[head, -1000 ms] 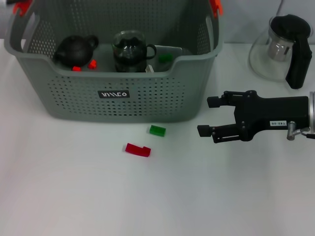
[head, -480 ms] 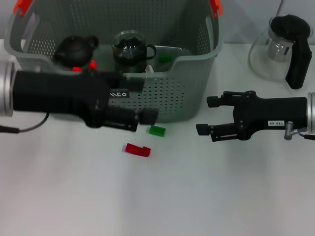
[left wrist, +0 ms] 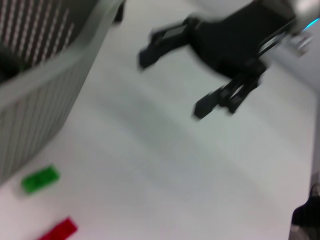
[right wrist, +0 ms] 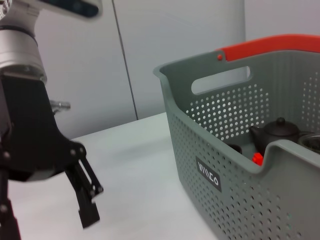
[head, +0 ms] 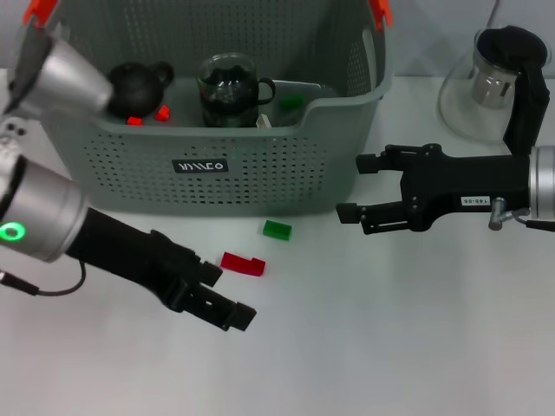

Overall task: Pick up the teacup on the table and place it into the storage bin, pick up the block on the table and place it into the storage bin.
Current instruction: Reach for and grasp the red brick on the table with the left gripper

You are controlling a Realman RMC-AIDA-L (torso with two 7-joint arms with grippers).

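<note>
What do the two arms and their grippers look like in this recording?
Both arms have silver-grey round segments ending in matte black grippers with slim black fingers. The left gripper sits on an arm with a glowing green ring light and a thin black cable trailing beneath it. The right gripper carries a small white label with dark lettering on its black body, next to a silver wrist cuff with a small metal fitting.
</note>
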